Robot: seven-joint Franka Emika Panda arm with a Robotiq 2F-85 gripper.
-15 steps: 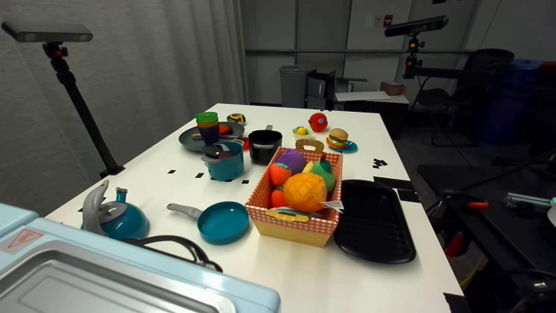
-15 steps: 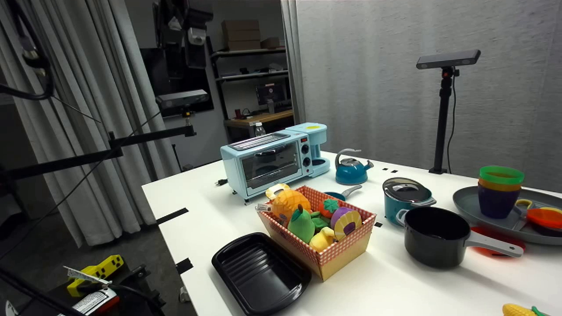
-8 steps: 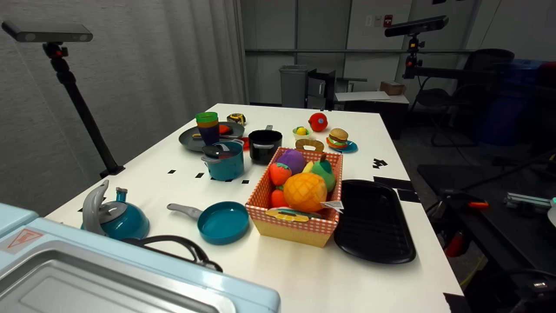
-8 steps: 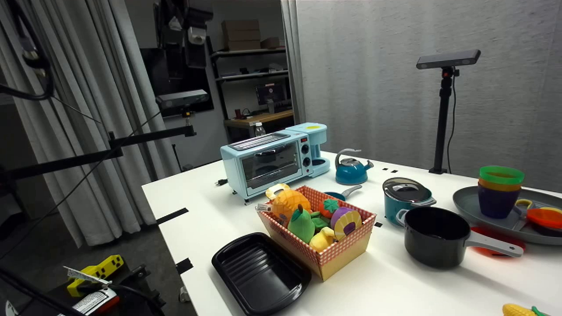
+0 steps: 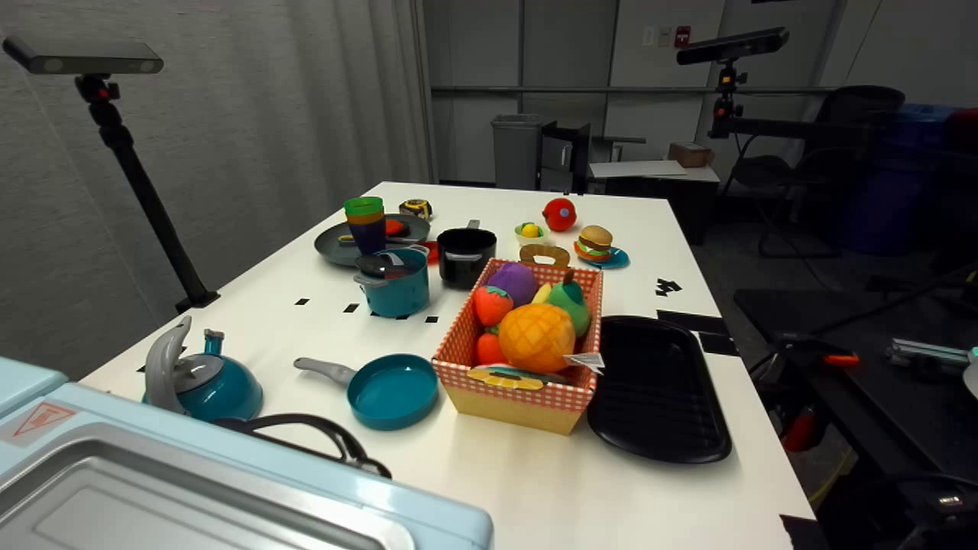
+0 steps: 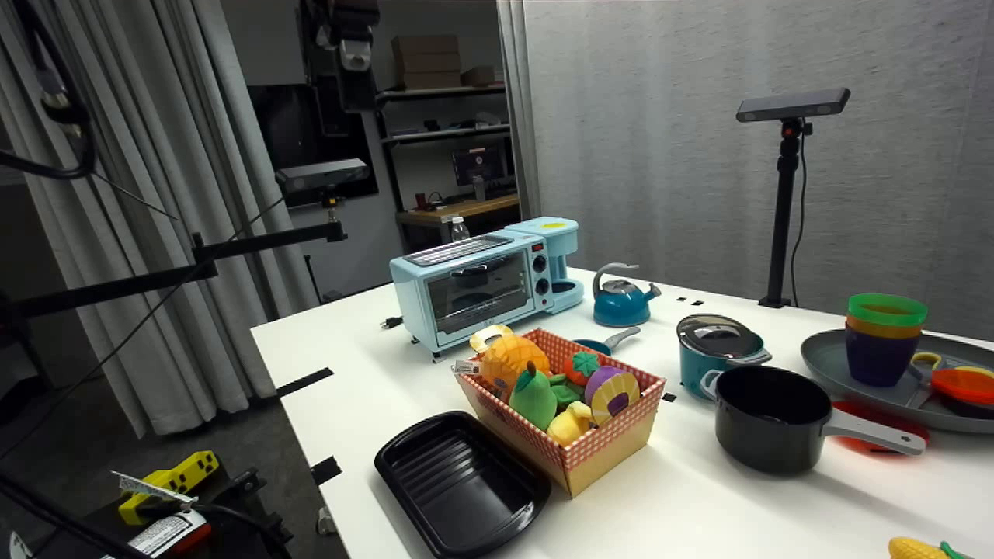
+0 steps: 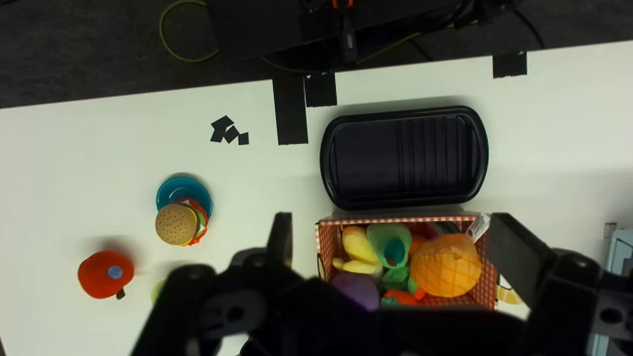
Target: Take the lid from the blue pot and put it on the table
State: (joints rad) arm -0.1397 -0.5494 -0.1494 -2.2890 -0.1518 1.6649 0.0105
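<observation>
Sitting askew on squat teal-blue pot (image 5: pixel 400 295): round, dark, glossy lid (image 6: pixel 716 338); pincer (image 7: pixel 393 217) spread wide, gripping nothing.

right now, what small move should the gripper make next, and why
I'd probably move the open gripper across, over the basket, toward the blue pot: the lid rests on that pot, while the wrist view shows the basket between the jaws and the pot out of sight.

The pot (image 6: pixel 699 373) looks smooth, the lid (image 6: pixel 718 337) glossy, the table (image 6: pixel 349 349) smooth, the tray (image 7: pixel 366 158) glossy, the cups (image 6: pixel 882 355) smooth plastic, the fruit (image 5: pixel 536 338) plush cloth, the curtain (image 6: pixel 660 155) rough cloth.
</observation>
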